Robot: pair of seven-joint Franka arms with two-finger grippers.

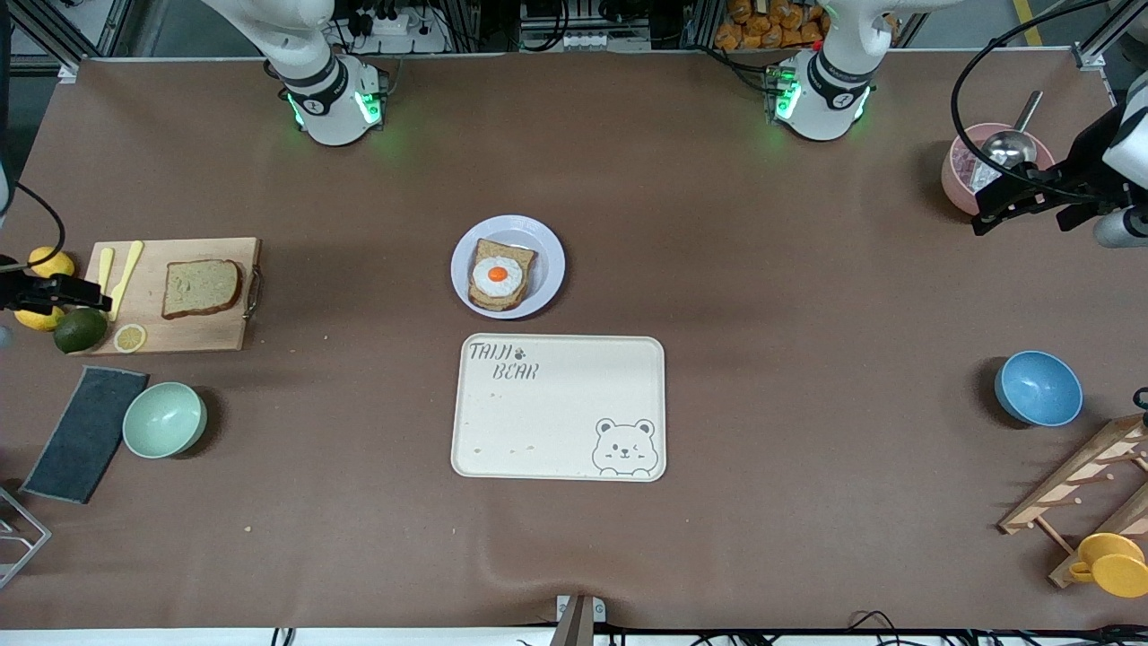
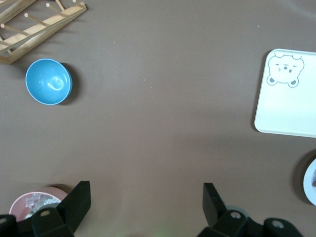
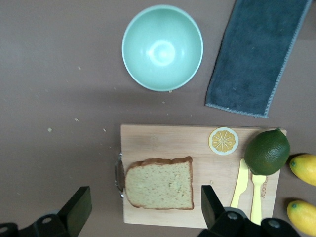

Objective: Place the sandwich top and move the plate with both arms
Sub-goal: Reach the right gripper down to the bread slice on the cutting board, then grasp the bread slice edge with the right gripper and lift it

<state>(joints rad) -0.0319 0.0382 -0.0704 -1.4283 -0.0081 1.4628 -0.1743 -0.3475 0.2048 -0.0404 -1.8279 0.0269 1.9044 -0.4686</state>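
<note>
The sandwich top [image 1: 202, 287], a bare brown bread slice, lies on a wooden cutting board [image 1: 179, 336] toward the right arm's end of the table. It also shows in the right wrist view [image 3: 159, 183]. The pale plate [image 1: 549, 260] at mid-table holds a bread slice with a fried egg [image 1: 499, 274]. My right gripper [image 1: 90, 296] hangs open and empty high over the board's outer end; in its wrist view [image 3: 144, 207] the slice lies below, between the fingers. My left gripper [image 1: 991, 211] hangs open and empty high over bare table beside a pink bowl [image 1: 961, 175]; its wrist view [image 2: 145, 205] shows only table between the fingers.
A cream bear tray [image 1: 560, 408] lies just nearer the camera than the plate. A mint bowl [image 1: 164, 419], dark cloth [image 1: 85, 432], lime [image 1: 79, 329], lemons [image 1: 51, 262] and yellow cutlery [image 1: 126, 269] are around the board. A blue bowl [image 1: 1038, 388], wooden rack [image 1: 1085, 484] and yellow cup [image 1: 1112, 563] stand toward the left arm's end.
</note>
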